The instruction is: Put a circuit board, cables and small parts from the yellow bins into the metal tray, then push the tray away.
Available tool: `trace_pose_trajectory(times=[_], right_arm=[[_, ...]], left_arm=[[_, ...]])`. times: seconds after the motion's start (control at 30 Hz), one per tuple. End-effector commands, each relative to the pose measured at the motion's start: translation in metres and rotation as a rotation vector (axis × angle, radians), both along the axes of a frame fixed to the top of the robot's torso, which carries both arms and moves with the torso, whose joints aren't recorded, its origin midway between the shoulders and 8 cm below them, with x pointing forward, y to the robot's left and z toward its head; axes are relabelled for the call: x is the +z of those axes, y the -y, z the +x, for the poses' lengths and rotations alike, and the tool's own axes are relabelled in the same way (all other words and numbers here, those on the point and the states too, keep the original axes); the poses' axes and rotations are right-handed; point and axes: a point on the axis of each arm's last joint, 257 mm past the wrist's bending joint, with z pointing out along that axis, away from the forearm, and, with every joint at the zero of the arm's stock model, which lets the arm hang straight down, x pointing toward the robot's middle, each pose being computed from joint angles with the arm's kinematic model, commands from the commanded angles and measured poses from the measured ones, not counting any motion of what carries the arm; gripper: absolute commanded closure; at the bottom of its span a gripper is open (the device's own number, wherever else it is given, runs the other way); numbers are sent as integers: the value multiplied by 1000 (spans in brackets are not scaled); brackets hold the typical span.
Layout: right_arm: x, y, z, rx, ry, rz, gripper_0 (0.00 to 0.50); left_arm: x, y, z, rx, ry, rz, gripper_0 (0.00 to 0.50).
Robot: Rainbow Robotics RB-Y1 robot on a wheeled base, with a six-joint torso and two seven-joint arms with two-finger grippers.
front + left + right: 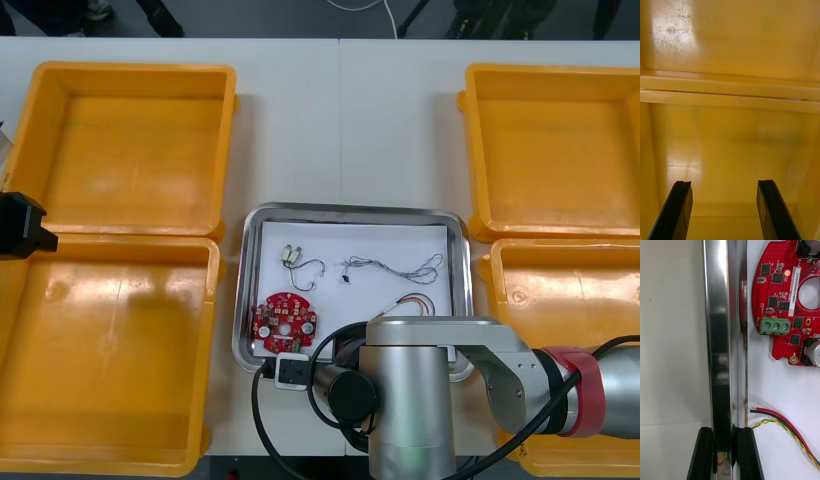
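The right gripper (725, 435) stands clamped on the near rim of the shiny rectangular metal tray (352, 209), one black finger outside the rim on the light table (290, 120) and the other inside on the white lining. The tray lies at the table's middle between the four yellow plastic bins (100, 350), its long axis running side to side, so the held rim is a long side and the free way out seems to be straight away from the robot, between the far pair of bins. Inside lie the round red circuit board (284, 320) at the near left corner, the red and yellow cable (790, 427) just beside the gripping finger, a thin twisted cable (395, 266) farther in, and small metal parts (292, 256) on a black cable (316, 270). The loading looks done and the push is judged the step in hand; the right arm is plainly the nearer one. The front view hides the grip under the right arm's own bulk, whereas the right wrist view shows the rim pinched between the fingers. The left gripper (724, 189) hangs with its fingers apart over the left bins, well apart from the tray.
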Motion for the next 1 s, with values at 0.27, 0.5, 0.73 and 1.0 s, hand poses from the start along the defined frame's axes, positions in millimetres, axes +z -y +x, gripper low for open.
trace_pose_trajectory(times=[0.27, 0.5, 0.73, 1.0], right_arm=[[4, -18, -2, 51, 36, 29, 500], [12, -23, 14, 72, 99, 57, 500], [20, -16, 29, 87, 156, 36, 500], [27, -14, 43, 102, 194, 55, 500]], left_arm=[[-4, 5, -5, -77, -1, 40, 0], [-4, 5, -5, -77, -1, 40, 0], [-4, 5, -5, -77, -1, 40, 0], [-4, 5, -5, -77, -1, 40, 0]])
